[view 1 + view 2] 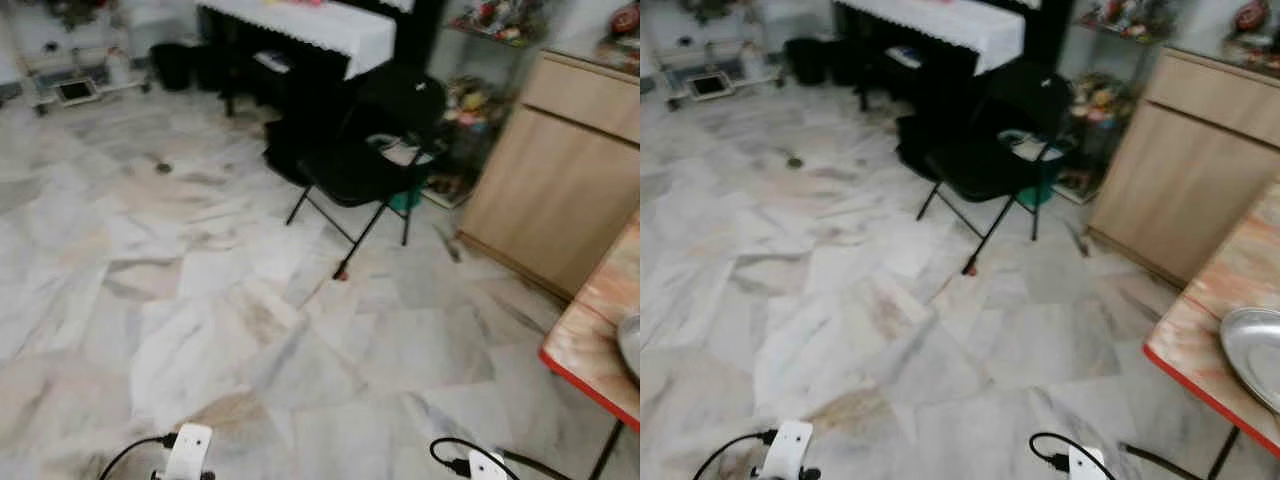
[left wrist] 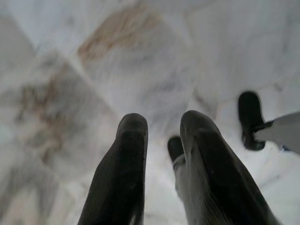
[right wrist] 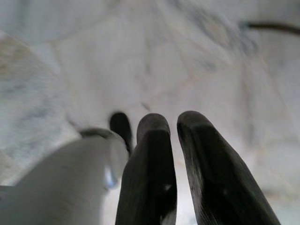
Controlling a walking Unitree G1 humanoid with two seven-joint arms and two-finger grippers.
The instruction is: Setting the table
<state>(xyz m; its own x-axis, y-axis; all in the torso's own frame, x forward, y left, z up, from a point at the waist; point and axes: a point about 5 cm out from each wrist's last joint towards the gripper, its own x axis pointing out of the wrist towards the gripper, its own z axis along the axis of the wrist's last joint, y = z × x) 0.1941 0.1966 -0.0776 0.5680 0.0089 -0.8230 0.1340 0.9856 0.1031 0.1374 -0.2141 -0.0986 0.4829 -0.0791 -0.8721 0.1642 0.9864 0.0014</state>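
Marble floor (image 1: 200, 300) (black chair (image 1: 360, 160) beyond)

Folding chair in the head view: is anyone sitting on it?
No, the black folding chair stands unoccupied on the marble floor.

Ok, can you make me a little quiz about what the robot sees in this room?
1. True or false: the black chair is folded flat on the floor.
2. What lies on the table at the robot's right? A) a metal plate B) a cup C) a book
3. Fill in: the cabinet beyond the table is made of ____.

Key:
1. False. It stands open on the marble floor.
2. A, a metal plate near the red edge.
3. Wood.
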